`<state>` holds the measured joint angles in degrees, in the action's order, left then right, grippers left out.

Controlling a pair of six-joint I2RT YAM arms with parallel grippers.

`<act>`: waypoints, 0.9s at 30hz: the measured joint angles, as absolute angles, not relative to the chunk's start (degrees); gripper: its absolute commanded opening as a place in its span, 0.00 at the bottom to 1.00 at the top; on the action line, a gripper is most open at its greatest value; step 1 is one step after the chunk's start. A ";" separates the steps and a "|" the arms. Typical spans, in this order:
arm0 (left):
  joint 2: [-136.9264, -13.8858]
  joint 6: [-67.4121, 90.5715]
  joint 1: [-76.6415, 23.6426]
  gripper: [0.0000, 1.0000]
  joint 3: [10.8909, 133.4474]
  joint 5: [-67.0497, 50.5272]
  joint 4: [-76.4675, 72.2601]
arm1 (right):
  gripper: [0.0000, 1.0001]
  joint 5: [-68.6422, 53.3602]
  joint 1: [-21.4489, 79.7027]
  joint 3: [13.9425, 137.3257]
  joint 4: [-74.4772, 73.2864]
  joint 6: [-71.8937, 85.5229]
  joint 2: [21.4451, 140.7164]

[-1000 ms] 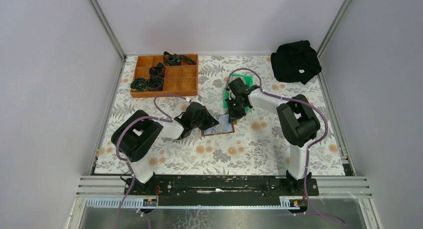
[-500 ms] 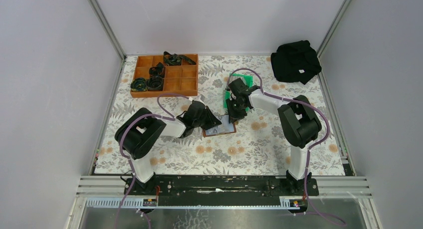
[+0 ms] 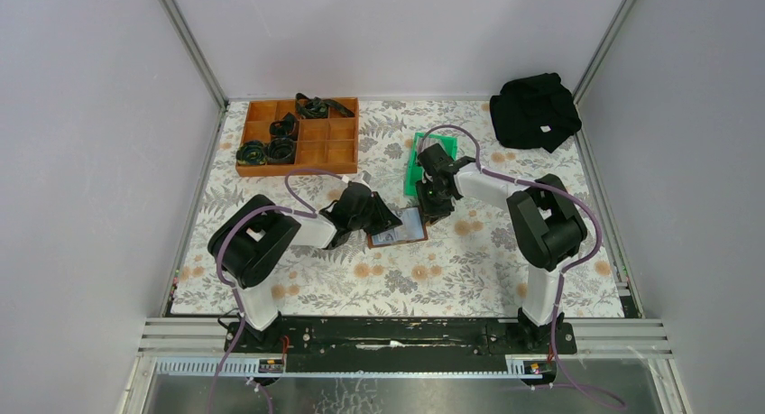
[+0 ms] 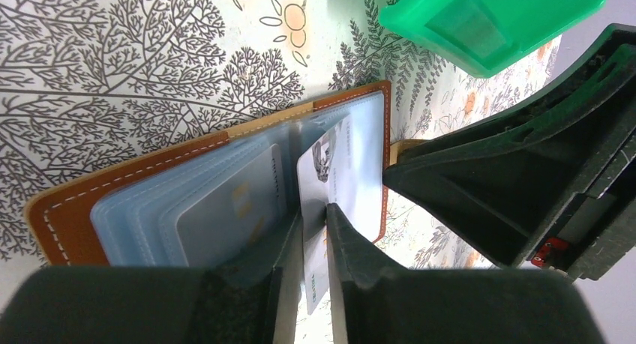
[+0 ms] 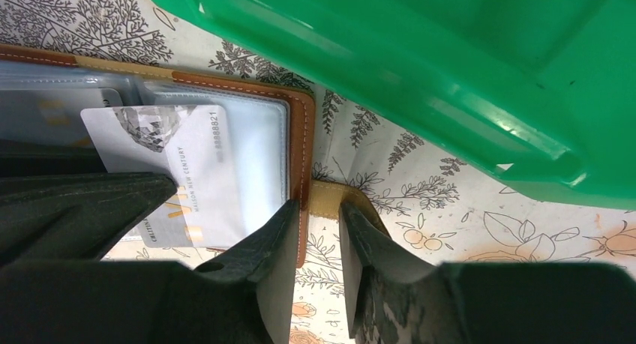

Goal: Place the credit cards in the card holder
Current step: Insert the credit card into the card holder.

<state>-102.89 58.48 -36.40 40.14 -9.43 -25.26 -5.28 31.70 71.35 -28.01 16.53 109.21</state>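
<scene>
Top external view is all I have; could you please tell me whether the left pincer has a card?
Observer: A grey credit card stands between the fingers of the left pincer, over the open card holder; grip uncertain.
Operator: Thanks; is any card already sleeved?
Observer: Yes, another grey card sits in a clear sleeve.
Operator: And the right pincer?
Observer: The right pincer is open, tips flanking the holder's tan snap tab.
</scene>
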 measured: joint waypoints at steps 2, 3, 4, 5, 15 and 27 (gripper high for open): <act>-102.89 58.59 -36.40 0.28 40.14 -9.43 -25.28 | 0.27 -5.13 31.70 71.29 -27.97 16.56 109.21; -102.89 58.59 -36.40 0.29 40.14 -9.43 -25.30 | 0.25 -5.08 31.68 71.24 -27.94 16.53 109.19; -102.89 58.61 -36.45 0.30 40.14 -9.43 -25.34 | 0.23 -4.97 31.64 71.16 -27.92 16.56 109.14; -102.85 58.63 -36.49 0.32 40.14 -9.43 -25.36 | 0.21 -4.95 31.55 71.07 -27.83 16.60 109.10; -101.51 58.81 -36.84 0.43 40.14 -9.41 -24.08 | 0.12 -4.32 31.31 70.52 -27.49 16.71 108.88; -101.23 56.97 -37.89 0.43 44.23 -7.64 -15.84 | 0.07 -4.60 31.22 70.50 -27.42 16.69 108.88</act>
